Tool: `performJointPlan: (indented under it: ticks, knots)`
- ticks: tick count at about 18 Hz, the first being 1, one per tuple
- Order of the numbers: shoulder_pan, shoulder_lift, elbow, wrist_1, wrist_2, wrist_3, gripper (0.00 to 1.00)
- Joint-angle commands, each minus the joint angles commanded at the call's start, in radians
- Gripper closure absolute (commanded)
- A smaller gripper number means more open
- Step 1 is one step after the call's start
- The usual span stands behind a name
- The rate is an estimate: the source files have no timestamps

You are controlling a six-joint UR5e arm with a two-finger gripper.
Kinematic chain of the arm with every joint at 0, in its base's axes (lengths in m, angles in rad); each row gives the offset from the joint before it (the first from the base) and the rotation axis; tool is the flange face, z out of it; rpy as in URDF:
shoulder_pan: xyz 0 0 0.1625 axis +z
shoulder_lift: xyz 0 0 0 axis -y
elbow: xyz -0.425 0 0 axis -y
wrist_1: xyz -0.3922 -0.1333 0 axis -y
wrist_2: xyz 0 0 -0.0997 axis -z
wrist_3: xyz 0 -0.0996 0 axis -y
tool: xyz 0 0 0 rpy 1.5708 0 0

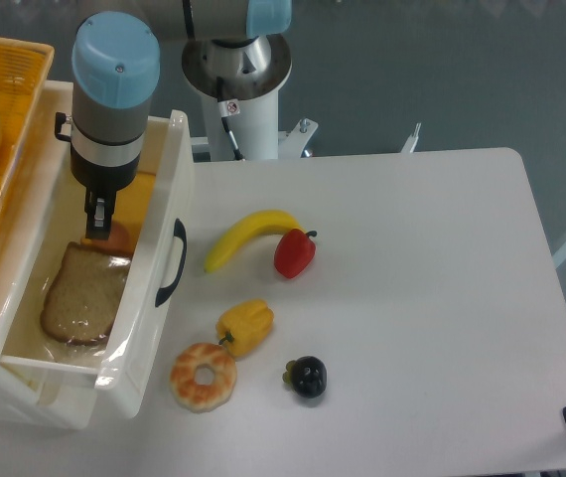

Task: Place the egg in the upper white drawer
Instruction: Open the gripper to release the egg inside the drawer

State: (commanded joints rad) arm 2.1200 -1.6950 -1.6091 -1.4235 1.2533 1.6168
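On the tabletop (412,298) lie one banana (246,235), one red pepper (294,253), one yellow pepper (245,326), one doughnut (204,377) and one dark fruit (308,378), all right of the upper white drawer (154,298), which holds one bread slice (82,295), a yellow piece (136,202) and the egg (114,238). The egg lies on the yellow piece just below the tool (98,214), at the bread's upper edge, apparently free of the fingers. The arm hides most of the tool, so whether it is parted cannot be told.
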Motion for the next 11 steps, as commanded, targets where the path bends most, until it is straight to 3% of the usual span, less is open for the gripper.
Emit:
performJointPlan:
  ticks: [4, 5, 6, 11]
  knots:
    - [0.0, 0.002, 0.0, 0.0, 0.0, -0.002, 0.36]
    - [0.0, 0.003, 0.002, 0.005, 0.0, -0.002, 0.21]
    - [0.0, 0.005, 0.005, 0.006, 0.0, -0.003, 0.16]
    - [0.006, 0.012, 0.014, 0.006, 0.0, -0.003, 0.14]
